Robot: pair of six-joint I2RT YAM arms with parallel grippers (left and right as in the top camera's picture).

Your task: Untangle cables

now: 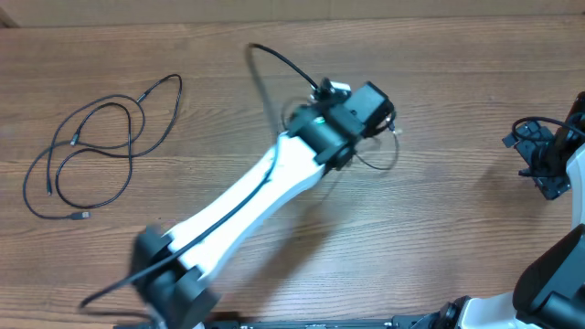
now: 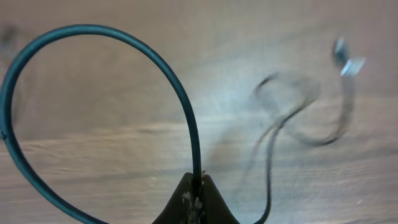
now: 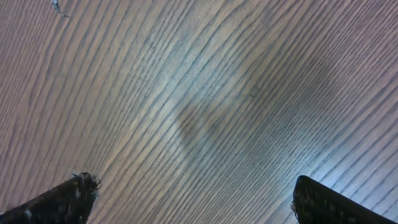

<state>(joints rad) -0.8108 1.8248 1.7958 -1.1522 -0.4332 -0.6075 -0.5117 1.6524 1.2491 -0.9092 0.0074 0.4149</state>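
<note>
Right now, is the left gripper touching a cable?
Touching. The left wrist view shows the left gripper pinched shut on a black cable, which loops up from between its fingertips.

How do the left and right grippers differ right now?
Left gripper is shut, pinching a black cable that loops out from it; right gripper is open and holds nothing. In the overhead view, the left one is out over mid-table, while the right one sits near the table's right edge. Shared: both have dark fingers and are above the wooden table.
</note>
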